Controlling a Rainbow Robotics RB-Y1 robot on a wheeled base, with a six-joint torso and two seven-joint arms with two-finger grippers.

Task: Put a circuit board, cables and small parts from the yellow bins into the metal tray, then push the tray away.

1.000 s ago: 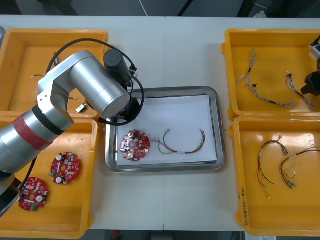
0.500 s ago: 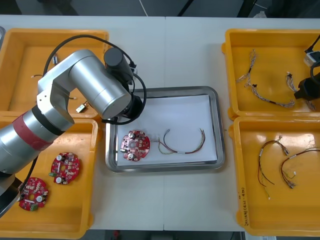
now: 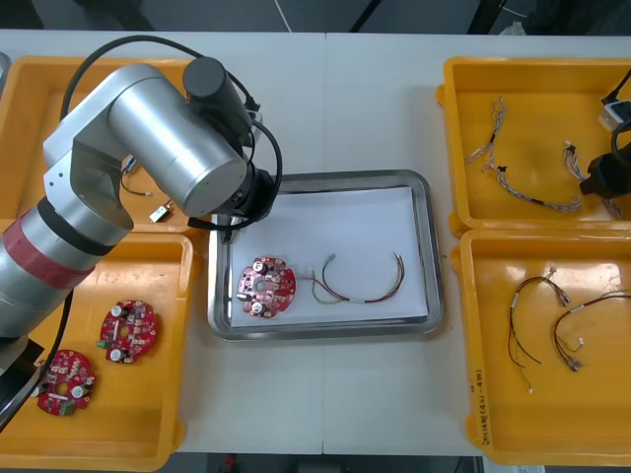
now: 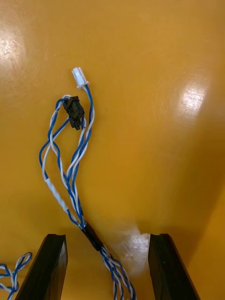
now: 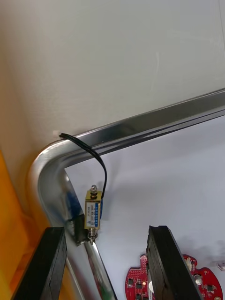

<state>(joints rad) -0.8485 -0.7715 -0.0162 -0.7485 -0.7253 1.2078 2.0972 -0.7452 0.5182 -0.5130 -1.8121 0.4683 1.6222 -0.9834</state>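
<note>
Near-left bin (image 3: 148,414): two spare boards (image 3: 128,330), untouched.

L arm has pulled up and back toward far-left vs 1 s ago, when it sat lower over the tray's left edge. left gripper (image 5: 105,229) is released, fingers apart, nothing between them, hovering above the far-left corner of the metal tray (image 3: 431,246). small metal part (image 5: 93,213) lies inside that corner, against the tray wall. Its black lead (image 5: 89,150) loops up over the rim. IMO part drop is done and the arm is clearing out.

Rest of tray unchanged: circuit board (image 3: 264,288) near-left, red and yellow cable (image 3: 370,299) just right of it.

right gripper (image 3: 603,177) shifted in from the right edge and a bit nearer over the far-right bin (image 3: 532,89) btw 1 s and 0.5 s ago, static since. Wrist view: fingers spread, straddling a blue and white cable (image 4: 70,183) on the bin floor, not clenched yet.

Meaning: board + 1 cable + 1 part are in. Blue/white pick looks next, R arm already lined up.

Watch:
- Lead over the rim could snag or drag the part out at tray push.
- Another strand sits just outside one R finger and may come up too.
</note>
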